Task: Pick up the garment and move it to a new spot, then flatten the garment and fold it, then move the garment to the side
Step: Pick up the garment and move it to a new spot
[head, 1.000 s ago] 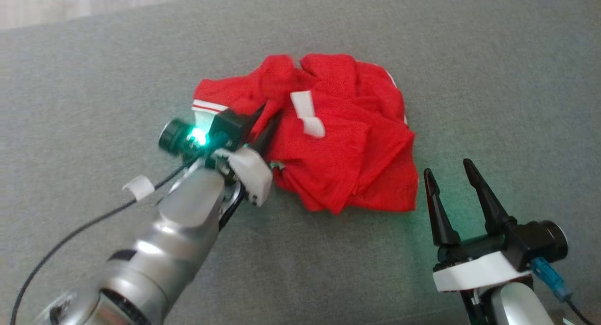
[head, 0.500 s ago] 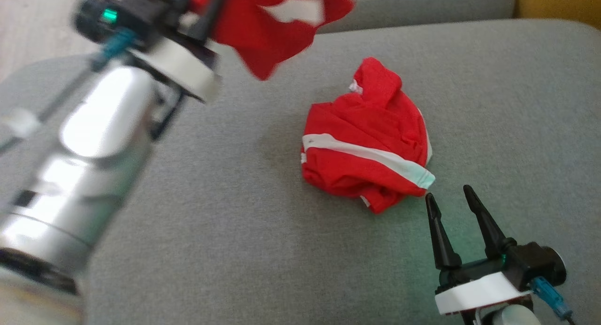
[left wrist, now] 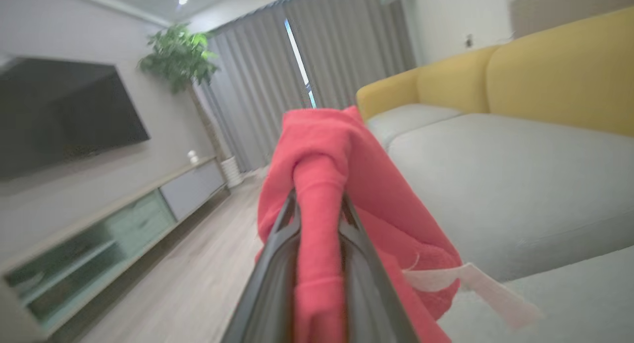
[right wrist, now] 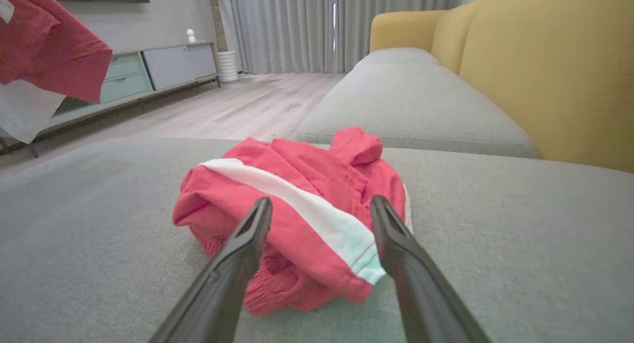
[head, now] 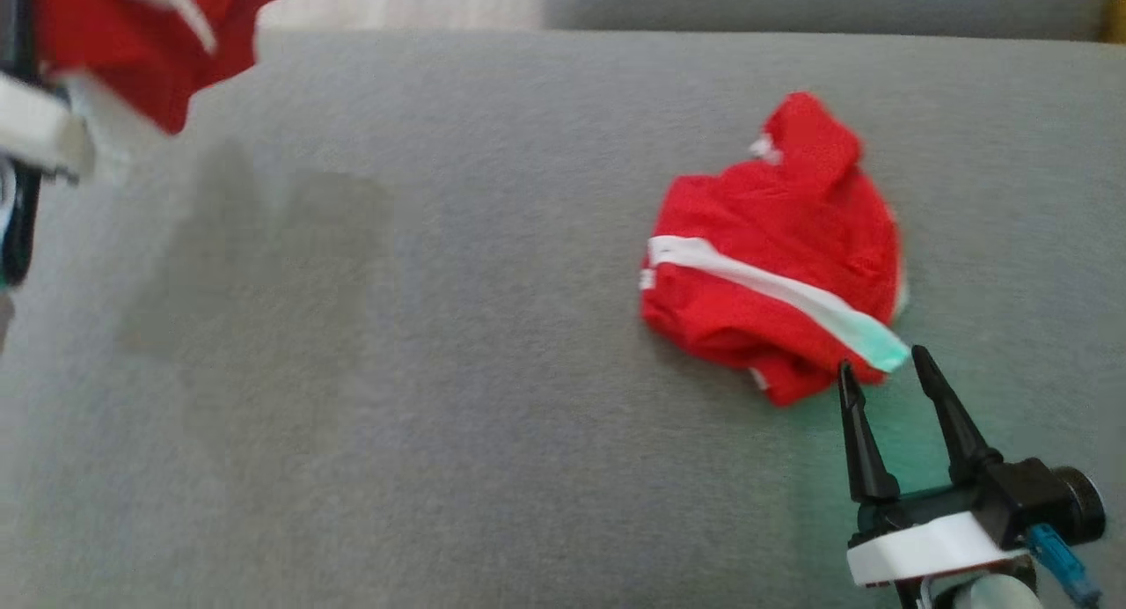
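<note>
Head view: the lifted red garment (head: 149, 37) hangs at 10 o'clock, nearer that corner than half a second ago. The silver forearm has almost left the frame, and the view itself has shifted. The crumpled red garment (head: 774, 266) lies on the grey sofa seat (head: 396, 371) at 3 o'clock. The right gripper (head: 882, 360) at 4 o'clock is spread apart as before, its tips at the end of the white stripe.

Left wrist view: the left gripper (left wrist: 317, 209) is clamped on a fold of the lifted red garment, and a white tag (left wrist: 475, 283) trails at 4 o'clock.

Right wrist view: the fingers stand wide apart and empty, with the crumpled red garment just ahead between them.
</note>
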`<state>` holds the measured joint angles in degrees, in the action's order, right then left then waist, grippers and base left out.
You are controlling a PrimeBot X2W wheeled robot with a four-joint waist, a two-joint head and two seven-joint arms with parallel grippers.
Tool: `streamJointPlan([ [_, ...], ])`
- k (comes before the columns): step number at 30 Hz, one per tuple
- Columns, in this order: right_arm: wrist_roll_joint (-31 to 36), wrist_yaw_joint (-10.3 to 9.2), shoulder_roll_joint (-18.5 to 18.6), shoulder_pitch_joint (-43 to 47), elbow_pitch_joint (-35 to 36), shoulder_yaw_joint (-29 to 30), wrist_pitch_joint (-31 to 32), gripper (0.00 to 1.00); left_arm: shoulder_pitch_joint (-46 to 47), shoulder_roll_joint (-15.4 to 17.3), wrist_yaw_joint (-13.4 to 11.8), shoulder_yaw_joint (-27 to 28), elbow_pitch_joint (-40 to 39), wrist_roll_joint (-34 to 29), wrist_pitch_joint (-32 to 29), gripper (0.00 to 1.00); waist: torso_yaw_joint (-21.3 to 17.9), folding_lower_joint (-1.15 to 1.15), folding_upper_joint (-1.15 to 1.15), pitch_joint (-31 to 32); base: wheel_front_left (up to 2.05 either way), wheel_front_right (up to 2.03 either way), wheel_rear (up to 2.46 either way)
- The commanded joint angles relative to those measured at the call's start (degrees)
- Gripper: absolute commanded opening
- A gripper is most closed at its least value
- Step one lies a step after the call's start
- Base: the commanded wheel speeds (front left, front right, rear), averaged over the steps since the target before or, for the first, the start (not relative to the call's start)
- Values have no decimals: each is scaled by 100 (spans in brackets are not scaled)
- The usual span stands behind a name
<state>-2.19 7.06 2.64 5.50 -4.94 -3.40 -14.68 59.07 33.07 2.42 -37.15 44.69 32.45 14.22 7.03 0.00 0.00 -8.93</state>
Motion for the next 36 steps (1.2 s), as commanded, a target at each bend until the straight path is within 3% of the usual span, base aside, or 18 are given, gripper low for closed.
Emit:
streamJointPlan([
  [1,87,43,23,-120,202,-110,-32,100,59,300,-70,305,-26,85,52,0,326,0,0,-247,0,0,0],
  [5,261,43,29,-222,246,-108,-32,100,-452,198,-210,416,428,206,69,0,594,0,0,-434,0,0,0],
  [9,345,43,113,-314,311,-131,-32,100,-898,-149,-225,478,852,316,75,0,756,0,0,-602,0,0,0],
  [15,353,43,215,-328,337,-141,-32,100,-1403,-630,-217,1032,854,485,76,0,789,0,0,-611,0,0,0],
  [16,355,43,215,-332,333,-147,-32,100,-1480,-673,-211,1126,807,470,76,25,767,0,0,-578,0,0,0],
  [17,353,43,211,-333,328,-150,-32,100,-1554,-701,-190,1200,747,430,77,100,740,0,0,-531,0,0,0],
  [22,277,43,136,-353,288,-225,-32,100,-1871,-651,-234,1598,157,-4,77,100,504,0,0,-191,0,0,0],
  [27,135,43,55,-309,186,-325,-32,100,-2501,-697,-361,1987,-1060,-463,77,100,109,0,0,316,0,0,0],
  [29,33,43,34,-183,85,-331,-32,100,-3127,-910,-228,2021,-1754,-565,77,100,-122,0,0,660,0,0,0],
  [36,-242,43,26,-64,-61,-409,-32,100,-4718,-1695,-531,2137,-3215,-1031,77,100,-705,0,0,1083,0,0,0],
])
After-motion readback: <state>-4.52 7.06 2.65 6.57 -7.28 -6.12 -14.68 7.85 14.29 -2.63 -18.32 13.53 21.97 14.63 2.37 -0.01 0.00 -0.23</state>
